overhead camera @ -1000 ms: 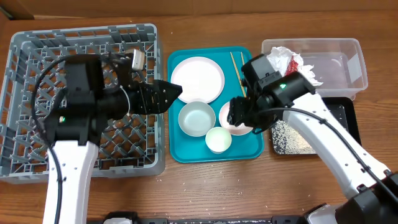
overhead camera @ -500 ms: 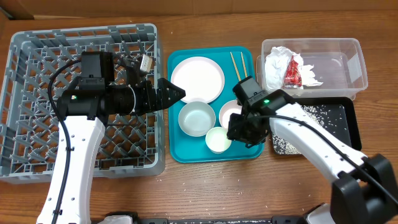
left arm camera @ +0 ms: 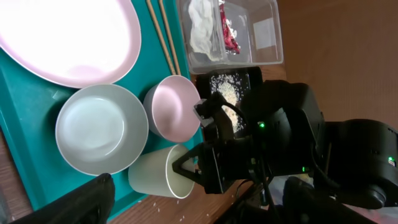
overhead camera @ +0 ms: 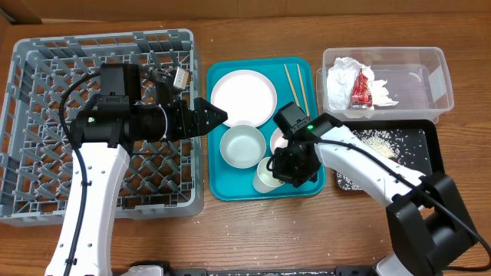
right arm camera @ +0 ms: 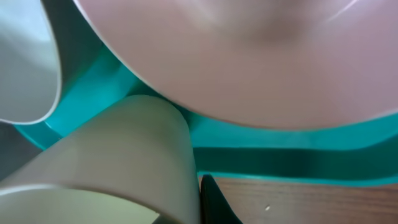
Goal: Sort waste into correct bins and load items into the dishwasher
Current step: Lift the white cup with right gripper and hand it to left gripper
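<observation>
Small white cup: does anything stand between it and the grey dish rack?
Nothing large. Straight left of the small white cup lie only the teal serving tray's raised rim and the grey plastic dish rack's grid wall. The left gripper hangs farther back, by the round pale plate.

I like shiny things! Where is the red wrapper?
In the overhead view, the red wrapper lies inside the clear tub at top right, beside the white napkin.

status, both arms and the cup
Left tool over tray edge, state unclear. Right tool at cup rim, grip unconfirmed. Pink bowl tight beside cup.
</observation>
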Motion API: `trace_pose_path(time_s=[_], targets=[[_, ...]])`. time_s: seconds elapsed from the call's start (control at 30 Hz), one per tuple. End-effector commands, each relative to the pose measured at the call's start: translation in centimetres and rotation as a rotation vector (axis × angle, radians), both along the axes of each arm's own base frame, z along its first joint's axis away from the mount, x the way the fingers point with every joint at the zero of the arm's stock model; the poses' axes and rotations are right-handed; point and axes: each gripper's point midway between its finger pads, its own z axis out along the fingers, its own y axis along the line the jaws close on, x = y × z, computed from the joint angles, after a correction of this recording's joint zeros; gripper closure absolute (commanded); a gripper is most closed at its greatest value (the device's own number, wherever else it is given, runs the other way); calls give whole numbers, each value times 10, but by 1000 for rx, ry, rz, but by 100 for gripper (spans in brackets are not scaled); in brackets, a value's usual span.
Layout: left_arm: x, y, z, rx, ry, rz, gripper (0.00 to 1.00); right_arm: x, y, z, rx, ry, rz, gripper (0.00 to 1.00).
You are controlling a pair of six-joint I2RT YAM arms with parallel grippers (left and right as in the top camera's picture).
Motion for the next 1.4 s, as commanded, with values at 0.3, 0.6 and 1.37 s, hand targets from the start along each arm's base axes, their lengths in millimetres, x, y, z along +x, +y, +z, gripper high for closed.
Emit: trace_pose_path(time_s=[0.3,0.6,1.37], targets=[[-35,-45,72,-528,-263,-436,0,57,29,195,682,-542,133,96],[-23,-45,59,-601,-211,-435,0,68,45,240,889,-658,209,96],[-26,-51,59,-605,-194,-451,14,70,69,214,940,-551,222,96]])
